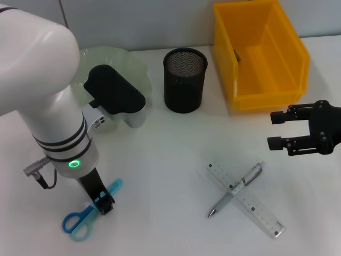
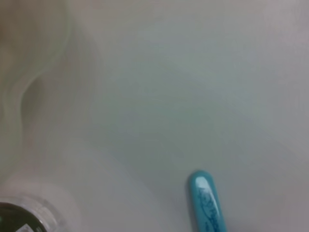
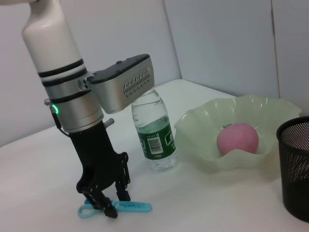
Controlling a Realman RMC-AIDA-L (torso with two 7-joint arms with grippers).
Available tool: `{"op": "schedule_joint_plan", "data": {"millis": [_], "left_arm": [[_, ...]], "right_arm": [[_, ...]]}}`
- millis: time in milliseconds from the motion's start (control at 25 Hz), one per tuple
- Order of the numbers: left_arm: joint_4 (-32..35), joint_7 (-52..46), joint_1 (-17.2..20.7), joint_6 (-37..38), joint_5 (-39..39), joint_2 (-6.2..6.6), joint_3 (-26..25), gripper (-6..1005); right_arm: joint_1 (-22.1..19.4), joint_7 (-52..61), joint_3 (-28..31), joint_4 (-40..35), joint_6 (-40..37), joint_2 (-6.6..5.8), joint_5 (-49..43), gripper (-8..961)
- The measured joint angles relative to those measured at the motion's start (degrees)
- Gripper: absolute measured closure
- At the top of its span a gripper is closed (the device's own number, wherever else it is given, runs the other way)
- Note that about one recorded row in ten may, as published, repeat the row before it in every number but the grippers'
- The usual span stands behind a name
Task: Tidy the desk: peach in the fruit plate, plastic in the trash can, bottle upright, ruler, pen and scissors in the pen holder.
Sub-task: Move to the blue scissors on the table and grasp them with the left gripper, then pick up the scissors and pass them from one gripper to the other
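Scissors [image 1: 88, 212] lie nearest to us, blue-handled, flat on the white worktop [image 1: 160, 160] at the near left, loops toward us and the light blue blade cover pointing away to the right. We've got our left gripper [image 1: 104, 205] right down on them; from the right wrist view its black fingers [image 3: 111, 205] straddle the middle of the scissors, tips touching or nearly touching the worktop, narrowly parted, and we cannot tell if they are actually pinching. Our left wrist view gives us the rounded blue tip of the scissors [image 2: 206, 203] on bare white surface.

Over on the near right, the ruler [image 1: 246, 199] lies flat and slanted, with the pen [image 1: 236, 189] crossed over it, tip toward us. Our right gripper [image 1: 274, 129] hovers above the worktop at the right edge, fingers wide apart, holding nothing, just near of the yellow bin [image 1: 259, 53].

Farther back, the black mesh pen holder [image 1: 184, 80] stands in the middle, beside the bin. At the far left sits the pale green fruit plate [image 3: 241, 135] with the pink peach [image 3: 237, 138] in it. The bottle [image 3: 155, 131] stands upright just beside the plate, partly hidden behind our left arm.
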Motion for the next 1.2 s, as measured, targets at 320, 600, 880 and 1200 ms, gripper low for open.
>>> {"op": "schedule_joint_plan", "data": {"millis": [320, 600, 880, 1200], "left_arm": [[0.17, -0.38, 0.0, 0.0, 0.24, 0.0, 0.32, 693], [1.78, -0.57, 0.39, 0.6, 0.4, 0.0, -0.55, 723], [2.38, -0.13, 0.8, 1.18, 0.17, 0.06, -1.11, 766], [9.4, 5.78, 4.37, 5.98, -1.47, 0.41, -13.71, 771]], "right_arm": [[-0.01, 0.0, 0.05, -0.04, -0.21, 0.0, 0.05, 228], [-0.1, 0.0, 0.09, -0.04, -0.24, -0.09, 0.09, 228], [-0.1, 0.0, 0.09, -0.03, -0.24, -0.09, 0.06, 228], [-0.12, 0.03, 0.1, -0.03, -0.31, -0.09, 0.22, 228]]}}
